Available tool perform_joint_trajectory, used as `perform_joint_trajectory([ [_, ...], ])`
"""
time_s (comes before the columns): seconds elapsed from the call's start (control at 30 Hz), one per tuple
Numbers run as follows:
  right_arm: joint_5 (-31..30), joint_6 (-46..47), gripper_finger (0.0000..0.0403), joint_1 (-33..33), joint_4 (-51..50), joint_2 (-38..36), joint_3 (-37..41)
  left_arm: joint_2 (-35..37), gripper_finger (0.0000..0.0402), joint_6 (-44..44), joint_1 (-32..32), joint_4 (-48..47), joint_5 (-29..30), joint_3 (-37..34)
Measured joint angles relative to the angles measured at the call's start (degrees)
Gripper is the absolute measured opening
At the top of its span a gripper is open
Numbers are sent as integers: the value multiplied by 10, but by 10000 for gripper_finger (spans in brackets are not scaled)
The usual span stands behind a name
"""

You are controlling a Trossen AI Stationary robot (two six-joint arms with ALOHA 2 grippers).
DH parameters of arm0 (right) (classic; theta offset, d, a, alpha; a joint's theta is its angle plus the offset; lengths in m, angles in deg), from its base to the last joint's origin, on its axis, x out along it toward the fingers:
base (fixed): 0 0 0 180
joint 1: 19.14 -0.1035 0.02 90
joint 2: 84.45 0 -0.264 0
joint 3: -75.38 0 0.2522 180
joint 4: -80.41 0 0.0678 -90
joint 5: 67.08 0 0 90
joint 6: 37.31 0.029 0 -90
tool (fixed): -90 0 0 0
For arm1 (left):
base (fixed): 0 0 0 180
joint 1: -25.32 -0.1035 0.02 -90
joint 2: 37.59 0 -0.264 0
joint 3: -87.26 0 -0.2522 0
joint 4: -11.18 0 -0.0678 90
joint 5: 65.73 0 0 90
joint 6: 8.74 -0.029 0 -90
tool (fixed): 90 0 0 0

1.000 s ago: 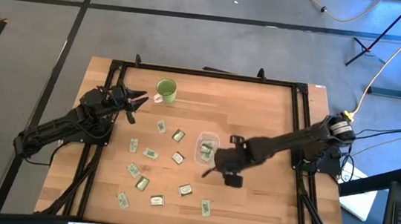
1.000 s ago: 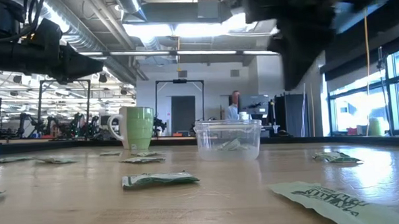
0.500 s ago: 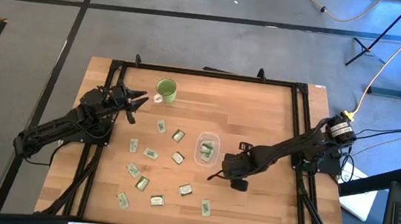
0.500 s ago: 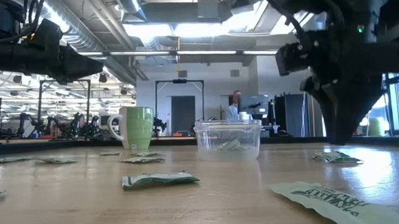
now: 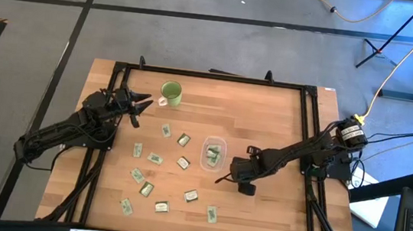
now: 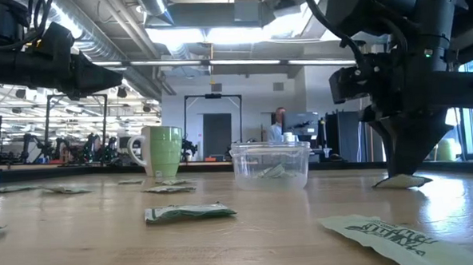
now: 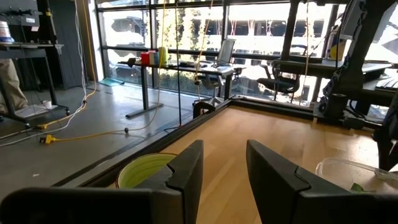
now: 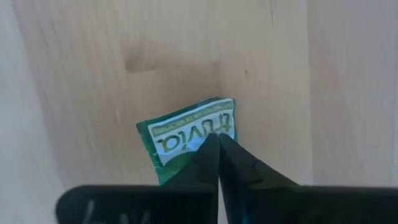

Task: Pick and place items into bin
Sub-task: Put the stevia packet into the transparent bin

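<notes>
table (image 5: 268, 114): your light wood planks, smooth satin, grain showing | bin (image 6: 271, 164): clear glossy plastic | mug (image 6: 164, 152): shiny green glaze | packet (image 8: 186, 134): green-white printed paper, slightly crinkled | right gripper (image 8: 217, 163) fingers: matt black plastic | frame (image 5: 210, 76): black metal

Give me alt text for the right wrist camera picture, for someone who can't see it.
The right gripper has its jaws closed on the edge of a green and white packet lying flat on the pale wooden table. Nothing else is in view.
</notes>
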Motion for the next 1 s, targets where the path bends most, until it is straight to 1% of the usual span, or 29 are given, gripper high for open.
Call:
perform_joint_trajectory([
  [0.1,2,-8,7,0,-13,2,-9,0,116,0,0,0,0,0],
  [0.23,3,-24,3,2,-85,3,-53,0,116,0,0,0,0,0],
  [0.37,-33,-46,3,9,-160,3,-110,0,116,0,0,0,0,0],
  [0.5,-57,-103,2,21,-174,3,-170,0,116,0,0,0,0,0],
  [0.63,-61,-183,2,45,-108,3,-208,0,116,0,0,0,0,0],
  [0.77,-62,-247,2,72,-26,3,-221,0,116,0,0,0,0,0],
  [0.9,-60,-269,1,95,31,5,-221,0,116,0,0,0,0,0],
  [1.0,-59,-280,1,108,38,17,-221,0,116,0,0,0,0,0],
])
